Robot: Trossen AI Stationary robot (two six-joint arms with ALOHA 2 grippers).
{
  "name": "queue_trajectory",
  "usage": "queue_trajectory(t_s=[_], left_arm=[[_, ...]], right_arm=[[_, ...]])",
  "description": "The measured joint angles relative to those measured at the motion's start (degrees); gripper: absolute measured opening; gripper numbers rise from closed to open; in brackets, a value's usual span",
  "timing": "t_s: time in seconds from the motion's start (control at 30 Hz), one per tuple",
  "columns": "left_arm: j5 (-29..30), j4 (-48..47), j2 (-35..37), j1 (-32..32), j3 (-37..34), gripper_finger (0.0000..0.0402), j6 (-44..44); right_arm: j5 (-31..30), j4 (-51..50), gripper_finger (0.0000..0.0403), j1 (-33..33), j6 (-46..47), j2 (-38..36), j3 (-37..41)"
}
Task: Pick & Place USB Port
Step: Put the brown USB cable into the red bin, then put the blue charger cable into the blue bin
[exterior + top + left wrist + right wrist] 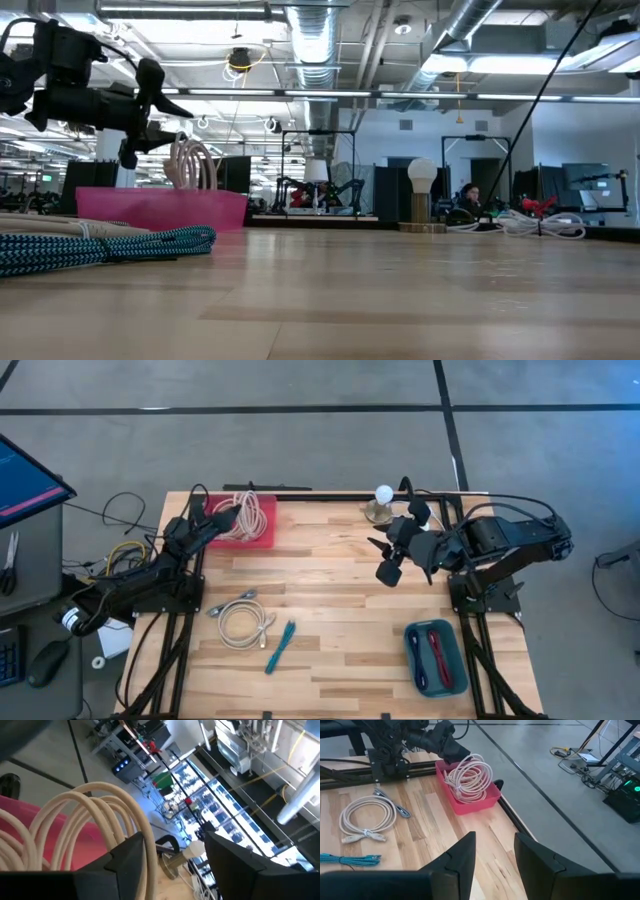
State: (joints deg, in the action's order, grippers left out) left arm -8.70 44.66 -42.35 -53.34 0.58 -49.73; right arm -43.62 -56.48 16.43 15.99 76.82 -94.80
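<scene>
Cables are what we handle here: a cream coiled cable (pixel 240 515) lies in the pink tray (pixel 262 532) at the table's far left, its loops rising above the tray wall, as the low view shows; our left gripper (pixel 222 517) hangs over that tray with its jaws apart, holding nothing, though the loops stand right beside one finger in its wrist view.

From largest to smallest, then: the wooden table (pixel 340 595) carries everything; our left arm reaches in from the left edge, our right arm from the right edge, and the right gripper (pixel 388 560) hovers above the table's middle right, its fingers (pixel 462 855) parted and nothing between them; the pink tray sits at the far left, a teal tray (pixel 437 657) at the near right corner with a red cable (pixel 441 655) and a dark one in it; a second cream cable (pixel 243 622) lies coiled on the bare wood near the left arm, with a bundled teal cable (pixel 281 646) just beside it, nearer the front edge; a small lamp with a white bulb (pixel 381 503) stands at the far edge, close behind the right arm; loose wires, a keyboard and a mouse lie off the table to the left.
</scene>
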Motion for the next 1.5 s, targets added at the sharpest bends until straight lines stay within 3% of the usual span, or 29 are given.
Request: queue_trajectory(t_s=[0.2,0.4,0.73,0.93,1.1,1.23,1.37,1.5], left_arm=[[-5.17,1.64,0.0,0.07,0.0,0.0193,4.19],[-5.11,5.51,0.02,0.22,0.07,0.0184,4.27],[-5.04,4.29,-0.03,-0.11,0.2,0.0181,4.63],[-5.04,-5.79,0.0,-0.11,1.72,0.0163,4.9],[-5.06,-14.57,-0.04,-0.11,6.94,0.0136,10.07],[-4.32,-32.57,-0.04,-0.09,16.15,0.0111,19.86],[1.22,-54.72,-0.04,-0.09,25.41,0.0092,29.3],[6.55,-62.26,-0.04,-0.09,29.01,0.0086,32.24]], right_arm=[[0.0,-0.07,0.0127,0.0,0.32,0.0,0.0],[0.0,-0.07,0.0127,0.0,0.86,0.0,-0.01],[-0.66,-0.07,0.0127,-0.2,3.17,0.0,-0.04],[-1.55,-0.23,0.0127,-0.2,3.17,0.0,-0.04],[-1.73,-2.12,0.0127,-0.2,4.04,0.0,-0.04],[-1.73,-4.88,0.0127,-0.15,7.25,0.0,-0.04],[-1.73,-7.57,0.0127,-0.15,9.69,0.0,-0.04],[-1.92,-8.03,0.0127,-0.17,10.04,0.0,-0.04]])
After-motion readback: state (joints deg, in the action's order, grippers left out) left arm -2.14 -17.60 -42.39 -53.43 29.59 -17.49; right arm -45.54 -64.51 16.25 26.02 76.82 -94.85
